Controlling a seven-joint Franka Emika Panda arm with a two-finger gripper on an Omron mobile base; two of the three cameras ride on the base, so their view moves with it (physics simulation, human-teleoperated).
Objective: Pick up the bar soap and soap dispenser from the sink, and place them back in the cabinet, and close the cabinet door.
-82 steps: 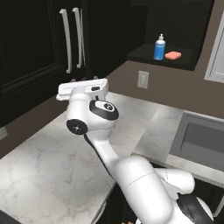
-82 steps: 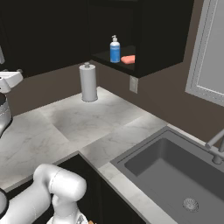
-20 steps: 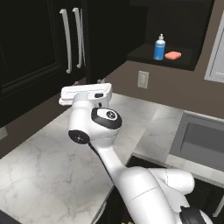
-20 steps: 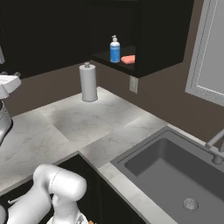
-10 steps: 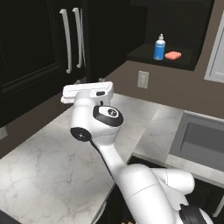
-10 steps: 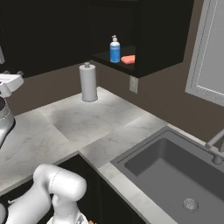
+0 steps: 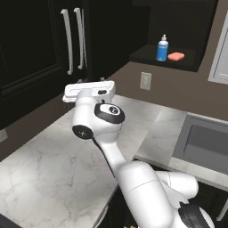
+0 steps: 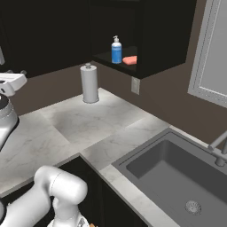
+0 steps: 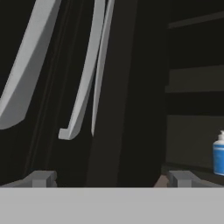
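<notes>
The fingers [image 9: 109, 178] stand spread wide with nothing between them, their two tips rising at the bottom of the hand view and aimed at the dark front of the cabinet [image 7: 111, 40]. Just past them hang three long silver bar handles; the rightmost handle [image 9: 85, 78] ends a little above the gap between the tips, and the edge of the cabinet door [image 9: 118, 100] runs down beside it. My reading is that the hand is held level and pointed this way to line up on that door, since closing it looks like the only step left.

To the right of the door edge the cabinet is open, and the soap dispenser [image 9: 218, 154] shows at the frame's right side. In the left base view the soap dispenser [image 7: 162, 48] stands upright on the open cabinet shelf [image 7: 151, 58] with the bar soap [image 7: 176, 56] lying flat just beside it, on its right. Both appear already put back, set toward the front of the shelf where they were easy to release.

The arm [image 7: 100, 122] rises over the marble countertop [image 7: 44, 164], with the hand level near the handles. A paper towel roll [image 8: 90, 83] stands on the countertop below the shelf, and an outlet [image 7: 144, 81] sits on the wall. The sink [image 8: 177, 177] lies well apart to the right, its basin bare except for the drain [image 8: 193, 206], which fits the soaps having been moved out
</notes>
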